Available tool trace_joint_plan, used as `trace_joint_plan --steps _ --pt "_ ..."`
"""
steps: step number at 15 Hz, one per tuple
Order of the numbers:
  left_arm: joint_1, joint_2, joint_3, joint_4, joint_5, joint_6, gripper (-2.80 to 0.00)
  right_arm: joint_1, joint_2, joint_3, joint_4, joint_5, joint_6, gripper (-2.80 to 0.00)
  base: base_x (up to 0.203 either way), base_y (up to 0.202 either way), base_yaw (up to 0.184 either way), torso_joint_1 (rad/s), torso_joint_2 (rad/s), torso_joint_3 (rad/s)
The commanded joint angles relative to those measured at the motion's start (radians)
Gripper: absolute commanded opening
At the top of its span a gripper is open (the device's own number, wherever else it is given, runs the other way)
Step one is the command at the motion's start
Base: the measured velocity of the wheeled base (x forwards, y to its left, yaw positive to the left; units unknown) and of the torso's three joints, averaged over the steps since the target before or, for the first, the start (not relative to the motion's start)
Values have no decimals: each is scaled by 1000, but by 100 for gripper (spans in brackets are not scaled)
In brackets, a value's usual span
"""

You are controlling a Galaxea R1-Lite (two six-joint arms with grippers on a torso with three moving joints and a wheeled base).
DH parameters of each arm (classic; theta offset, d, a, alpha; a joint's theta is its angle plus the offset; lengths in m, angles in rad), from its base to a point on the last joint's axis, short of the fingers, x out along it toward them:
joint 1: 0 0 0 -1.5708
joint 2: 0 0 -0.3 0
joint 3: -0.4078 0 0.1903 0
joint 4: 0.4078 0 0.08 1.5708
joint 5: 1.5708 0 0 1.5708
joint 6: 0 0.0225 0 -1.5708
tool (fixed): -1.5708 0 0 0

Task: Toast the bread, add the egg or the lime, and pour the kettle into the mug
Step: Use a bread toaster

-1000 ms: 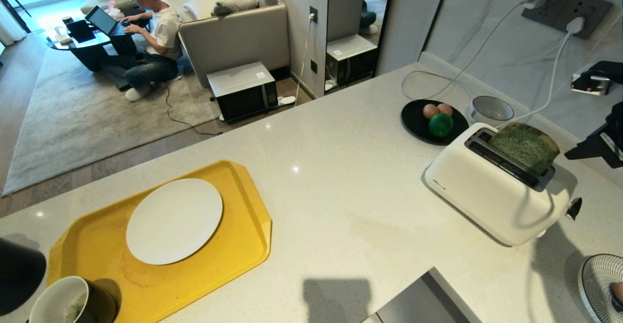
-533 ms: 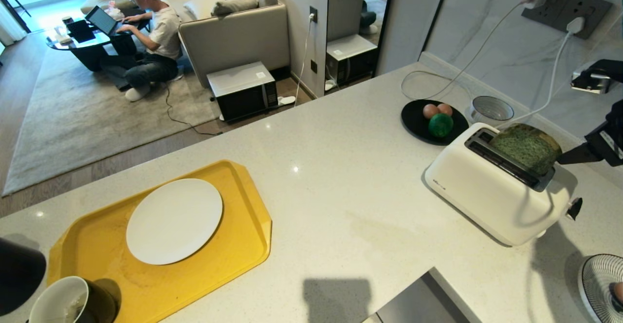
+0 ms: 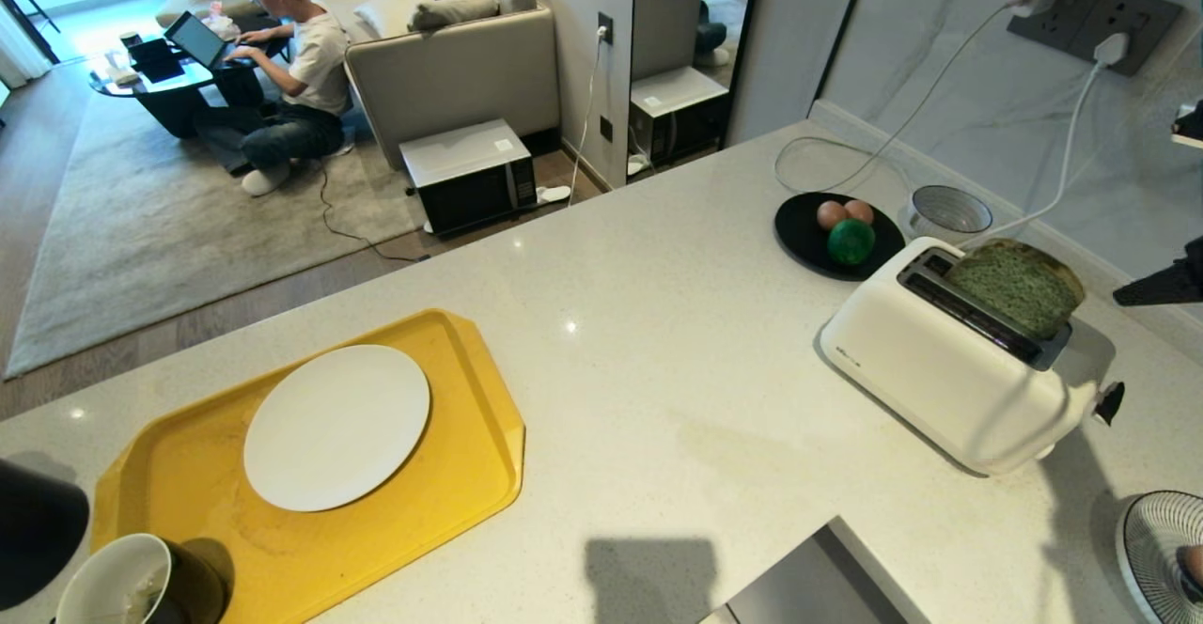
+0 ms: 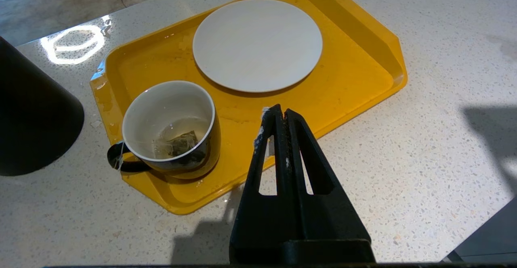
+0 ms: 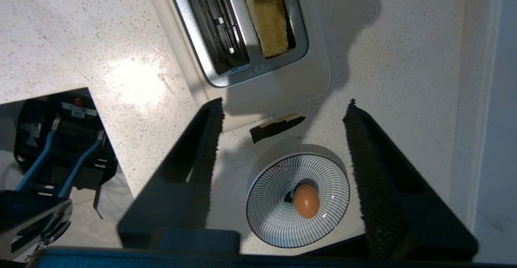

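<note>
right claw [image 5: 282,139] open, left claw [image 4: 278,116] closed

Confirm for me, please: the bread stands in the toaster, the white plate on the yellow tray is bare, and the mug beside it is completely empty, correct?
Not quite: the mug is not empty. The left wrist view shows a tea bag lying inside it. The bread does stand in the toaster, and the white plate on the yellow tray is bare.

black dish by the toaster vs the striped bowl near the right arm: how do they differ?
The black dish is plain, flat and dark; the striped bowl is white with fine dark radial lines and deeper. The black dish holds two eggs and a lime; the striped bowl holds a single egg. The black dish lies beyond the toaster, the striped bowl nearer the robot. Both are round and rest on the counter.
</note>
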Motion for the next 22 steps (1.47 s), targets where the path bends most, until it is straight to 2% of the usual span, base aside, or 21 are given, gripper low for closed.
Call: trace_joint_plan --steps 1,3,5,6,8,9,10,15,17,18,19,20,22 --pt "0 0 0 0 0 0 -280 0 -86 26 5 0 56 -280 0 0 0 0 0 0" --pt "0 0 0 0 0 -1 -280 0 -134 56 7 -4 135 -280 0 0 0 0 0 0" --pt "0 0 0 0 0 0 -280 0 -182 118 6 -14 178 -280 0 0 0 0 0 0" --pt "0 0 0 0 0 0 -280 0 -198 148 7 -56 217 -280 0 0 0 0 0 0" --pt "0 0 0 0 0 -1 -280 0 -199 178 27 -234 280 -280 0 0 0 0 0 0" --pt "0 0 0 0 0 0 -280 0 -188 188 89 -280 297 -280 0 0 0 0 0 0" --pt "0 0 0 0 0 0 -280 0 -175 199 133 -286 305 -280 0 0 0 0 0 0" --pt "0 0 0 0 0 -1 -280 -5 -85 221 138 -290 295 -280 0 0 0 0 0 0" --pt "0 0 0 0 0 0 -280 -44 -50 213 140 -285 259 -280 0 0 0 0 0 0" --pt "0 0 0 0 0 -1 -280 -67 -30 214 139 -263 250 -280 0 0 0 0 0 0" --pt "0 0 0 0 0 0 -280 -84 -16 217 137 -191 246 -280 0 0 0 0 0 0" --pt "0 0 0 0 0 0 -280 -112 -5 220 136 -94 237 -280 0 0 0 0 0 0" --pt "0 0 0 0 0 0 -280 -200 9 253 108 117 159 -280 0 0 0 0 0 0"
